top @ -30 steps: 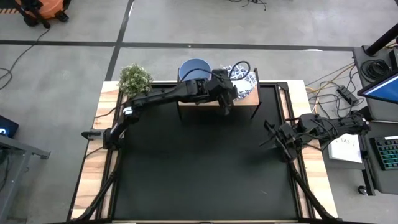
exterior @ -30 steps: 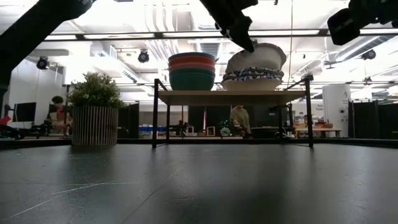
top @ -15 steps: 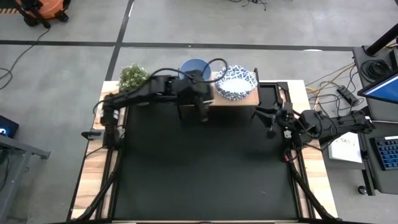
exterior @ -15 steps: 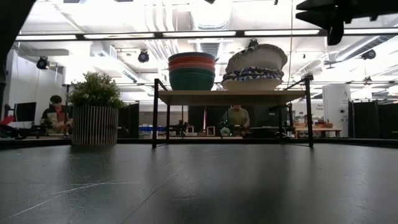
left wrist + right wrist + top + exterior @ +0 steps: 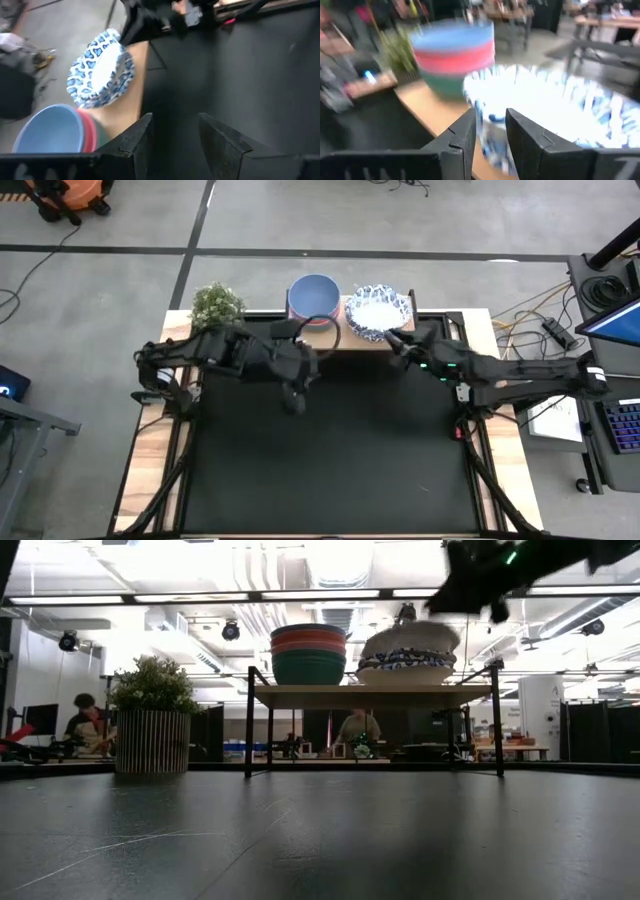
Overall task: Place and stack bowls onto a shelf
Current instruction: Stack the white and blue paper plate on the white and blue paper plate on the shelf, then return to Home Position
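The shelf (image 5: 338,340) (image 5: 370,696) stands at the table's far edge. On it sit two stacks of bowls: a plain one with blue on top (image 5: 313,296), red and green below (image 5: 308,652), and a blue-patterned white one (image 5: 378,311) (image 5: 408,648) whose top bowl lies tilted. My right gripper (image 5: 393,338) (image 5: 490,132) is open and level, right at the patterned stack's near side, its fingers facing the rim (image 5: 540,107). My left gripper (image 5: 295,398) (image 5: 175,135) is open and empty over the mat, near of the shelf.
A potted plant (image 5: 217,305) (image 5: 152,725) stands on the far left corner beside the shelf. The black mat (image 5: 330,460) stretches bare from the shelf to the near edge. People sit and stand in the room behind the table (image 5: 85,720).
My left gripper has drawn back from the patterned stack, moving toward the table's left and near side, leaving the top bowl tilted on the stack. My right arm has swung from the table's right edge toward the shelf, up to the patterned stack.
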